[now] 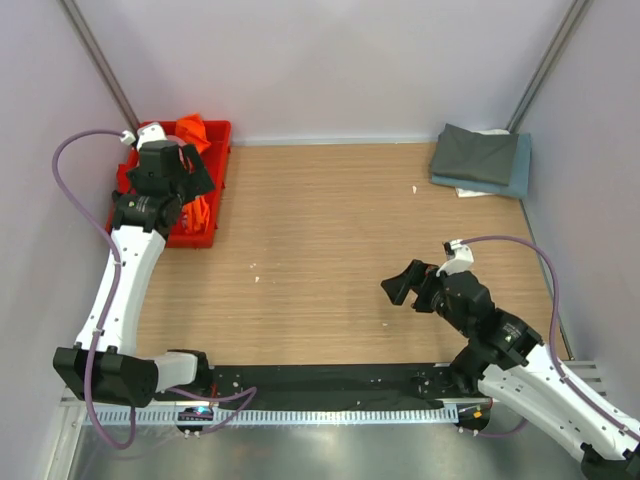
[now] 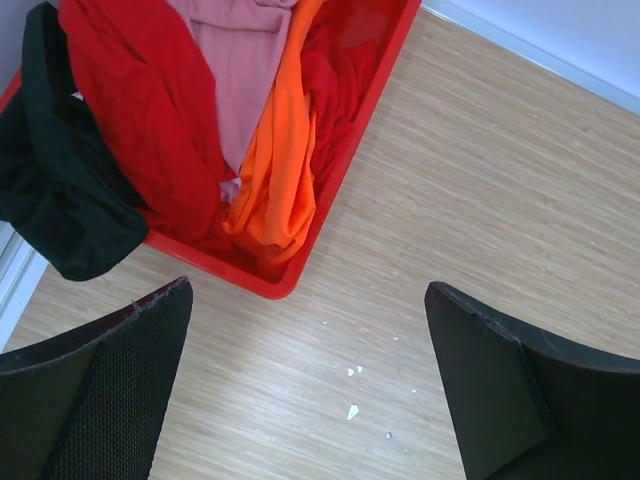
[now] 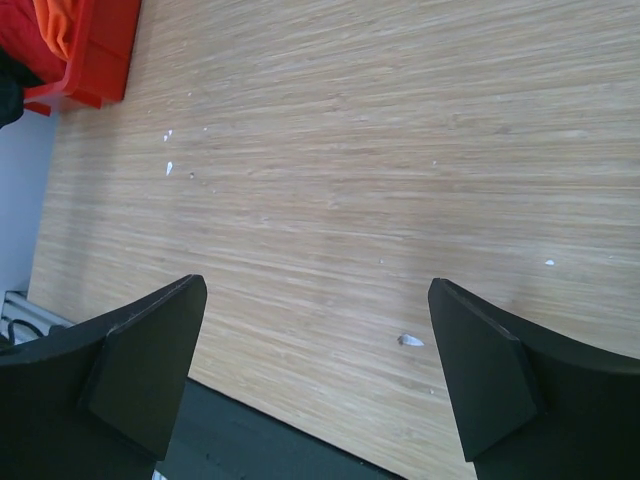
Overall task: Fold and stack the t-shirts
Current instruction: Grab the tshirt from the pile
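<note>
A red plastic crate (image 2: 290, 283) at the table's far left holds loose t-shirts: a red one (image 2: 140, 110), a pink one (image 2: 240, 60) and a bright orange one (image 2: 280, 170). A dark shirt (image 2: 60, 200) hangs over the crate's side. The orange shirt (image 1: 192, 130) also shows in the top view. My left gripper (image 1: 195, 175) hovers above the crate (image 1: 218, 135), open and empty (image 2: 308, 290). A folded dark grey shirt (image 1: 475, 152) lies on a folded slate blue one (image 1: 521, 170) at the back right. My right gripper (image 1: 408, 287) is open and empty above bare table (image 3: 318, 285).
The wooden table (image 1: 330, 230) carries small white flecks (image 2: 352, 410) near the crate and in the right wrist view (image 3: 410, 341). A black strip (image 1: 330, 385) runs along the near edge. Walls close in on the left, back and right.
</note>
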Tool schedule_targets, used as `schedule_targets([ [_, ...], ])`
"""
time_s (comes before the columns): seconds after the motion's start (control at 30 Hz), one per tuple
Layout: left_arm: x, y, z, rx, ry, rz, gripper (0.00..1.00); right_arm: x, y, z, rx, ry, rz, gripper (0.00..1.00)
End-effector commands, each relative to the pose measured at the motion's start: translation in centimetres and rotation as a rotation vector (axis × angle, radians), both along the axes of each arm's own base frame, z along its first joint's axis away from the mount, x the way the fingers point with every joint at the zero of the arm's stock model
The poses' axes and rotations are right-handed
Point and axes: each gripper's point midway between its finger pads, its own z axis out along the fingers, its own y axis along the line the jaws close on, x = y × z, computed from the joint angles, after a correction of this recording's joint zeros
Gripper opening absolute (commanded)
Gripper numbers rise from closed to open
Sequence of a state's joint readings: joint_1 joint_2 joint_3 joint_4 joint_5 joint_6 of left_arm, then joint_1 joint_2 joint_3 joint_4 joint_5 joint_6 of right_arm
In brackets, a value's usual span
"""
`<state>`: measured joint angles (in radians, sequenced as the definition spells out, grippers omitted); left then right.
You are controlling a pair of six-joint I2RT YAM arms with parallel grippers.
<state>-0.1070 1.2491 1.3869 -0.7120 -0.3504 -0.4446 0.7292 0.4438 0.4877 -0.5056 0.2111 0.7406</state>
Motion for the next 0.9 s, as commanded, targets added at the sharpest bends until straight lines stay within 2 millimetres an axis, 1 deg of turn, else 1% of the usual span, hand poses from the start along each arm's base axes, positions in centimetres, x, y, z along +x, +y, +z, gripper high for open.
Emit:
schedule_targets([
  [0.0, 1.0, -0.2, 1.3, -0.023, -0.063, -0.005, 1.00, -0.4, 1.0, 2.9, 0.084, -0.028, 0.037, 1.00],
  [0.1, 1.1, -0.3, 0.5, -0.030, -0.051, -0.003, 1.00, -0.9, 1.1, 2.5, 0.099, -0.010, 0.049, 1.00],
  [0.13, 0.9, -0.3, -0.6, -0.031, -0.029, -0.001, 0.99, -1.1, 1.1, 2.3, 0.107, 0.000, 0.044, 1.00],
  [0.17, 0.9, -0.2, -1.2, -0.032, -0.017, 0.010, 0.97, -1.2, 0.9, 1.8, 0.107, 0.010, 0.038, 1.00],
  [0.2, 0.7, 0.5, -2.0, -0.016, 0.003, 0.053, 0.97, -1.3, 0.8, 1.8, 0.119, 0.009, 0.034, 1.00],
  [0.23, 0.7, 0.6, -3.3, -0.014, 0.038, 0.062, 0.97, -1.4, 0.8, 1.8, 0.135, 0.012, 0.030, 1.00],
  [0.27, 0.8, 0.6, -4.8, -0.004, 0.085, 0.064, 0.96, -1.5, 0.8, 1.8, 0.145, 0.009, 0.029, 1.00],
  [0.3, 1.0, 0.7, -5.6, -0.003, 0.113, 0.069, 0.94, -1.7, 0.9, 1.5, 0.154, 0.012, 0.037, 1.00],
  [0.33, 1.2, 0.5, -6.2, -0.005, 0.134, 0.064, 0.93, -1.7, 1.0, 2.0, 0.184, -0.007, 0.038, 1.00],
  [0.37, 1.6, 0.5, -7.6, -0.004, 0.177, 0.067, 0.93, -1.9, 1.2, 1.7, 0.193, -0.005, 0.050, 1.00],
  [0.4, 1.9, 0.3, -8.0, -0.005, 0.190, 0.067, 0.93, -2.0, 1.3, 1.7, 0.205, -0.011, 0.059, 1.00],
  [0.43, 2.3, 0.2, -8.1, -0.010, 0.192, 0.064, 0.93, -2.1, 1.3, 2.2, 0.225, -0.030, 0.065, 1.00],
  [0.47, 2.9, 0.2, -8.3, -0.013, 0.185, 0.067, 0.93, -2.2, 1.4, 2.3, 0.235, -0.035, 0.070, 1.00],
  [0.53, 4.2, 0.3, -9.3, -0.004, 0.201, 0.074, 0.88, -2.5, 1.5, 2.4, 0.242, -0.039, 0.086, 1.00],
  [0.57, 4.4, 0.5, -9.8, 0.002, 0.220, 0.084, 0.86, -2.6, 1.4, 2.6, 0.244, -0.049, 0.090, 1.00],
  [0.6, 4.7, 0.6, -10.1, 0.003, 0.233, 0.092, 0.80, -2.6, 1.3, 2.8, 0.243, -0.053, 0.089, 1.00],
  [0.63, 5.3, 0.6, -11.2, 0.009, 0.267, 0.097, 0.78, -2.7, 1.1, 2.7, 0.233, -0.049, 0.087, 1.00],
  [0.7, 5.5, 0.9, -12.2, 0.021, 0.301, 0.106, 0.75, -2.8, 0.9, 3.2, 0.219, -0.063, 0.088, 1.00],
  [0.73, 5.7, 1.2, -13.2, 0.025, 0.328, 0.111, 0.74, -2.8, 0.5, 3.0, 0.200, -0.057, 0.080, 1.00],
  [0.77, 5.8, 1.4, -13.6, 0.026, 0.336, 0.119, 0.74, -2.8, 0.3, 3.2, 0.191, -0.062, 0.072, 1.00],
  [0.87, 6.4, 2.1, -15.0, 0.016, 0.360, 0.133, 0.70, -3.0, 0.4, 3.1, 0.191, -0.061, 0.082, 1.00],
])
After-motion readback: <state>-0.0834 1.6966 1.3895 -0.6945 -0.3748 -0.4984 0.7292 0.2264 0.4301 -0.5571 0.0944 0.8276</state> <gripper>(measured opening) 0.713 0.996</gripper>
